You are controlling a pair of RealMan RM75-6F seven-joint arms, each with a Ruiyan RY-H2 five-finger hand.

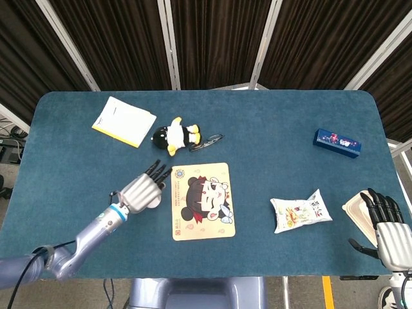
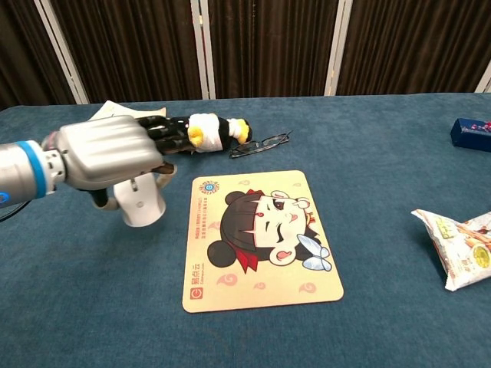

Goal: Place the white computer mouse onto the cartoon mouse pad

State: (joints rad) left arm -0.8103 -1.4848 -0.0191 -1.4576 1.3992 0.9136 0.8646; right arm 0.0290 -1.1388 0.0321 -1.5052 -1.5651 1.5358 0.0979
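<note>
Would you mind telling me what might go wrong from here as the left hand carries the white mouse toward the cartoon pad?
The left hand holds the white mouse from above, tilted with much of it hanging below the fingers, so it may slip before reaching the cartoon mouse pad. The hand is near the pad's left edge; releasing early could leave the mouse on the table. The penguin toy and glasses lie just behind, and a wide swing might brush them.

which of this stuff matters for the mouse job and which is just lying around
In the job:
mouse, held in the left hand
mouse pad

Lying about:
booklet
penguin toy
glasses
blue box
snack bag
right hand, idle at the table's edge
</note>
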